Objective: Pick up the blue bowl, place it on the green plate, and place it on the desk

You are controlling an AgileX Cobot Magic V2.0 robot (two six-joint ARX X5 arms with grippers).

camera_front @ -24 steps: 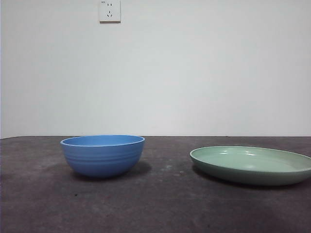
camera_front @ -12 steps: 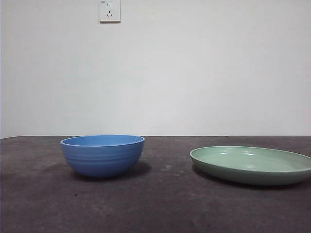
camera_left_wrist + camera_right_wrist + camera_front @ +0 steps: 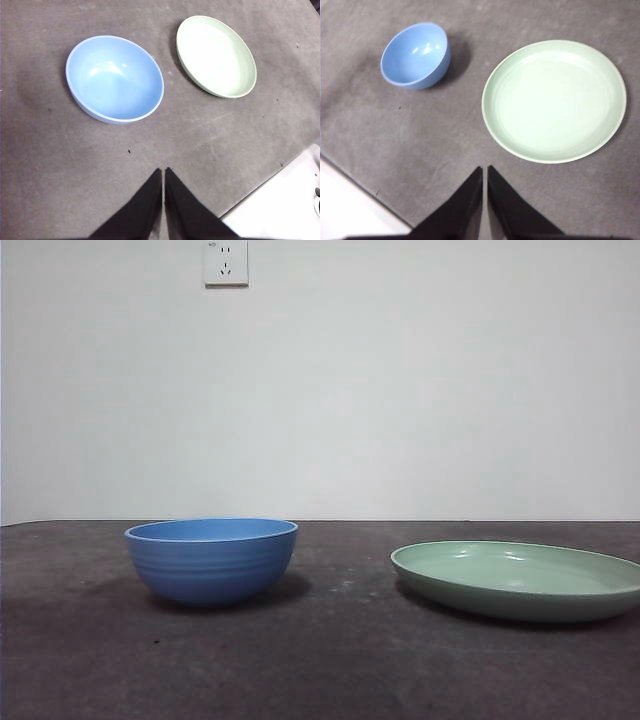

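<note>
Blue bowl [image 3: 211,560] upright on desk [image 3: 320,660], front view; green plate [image 3: 517,580] beside it, well apart, also flat on desk. White wall socket [image 3: 226,262] high on wall behind. No arm in this view.

Left wrist view: left gripper [image 3: 163,172] above desk, jaws closed w/ tips nearly touching, holding nothing. Bowl [image 3: 115,78] and plate [image 3: 216,55] both ahead of it, empty, not touching.

Right wrist view: right gripper [image 3: 485,170] likewise closed to a slit, holding nothing. Plate [image 3: 554,101] near; bowl [image 3: 416,55] further off.
</note>
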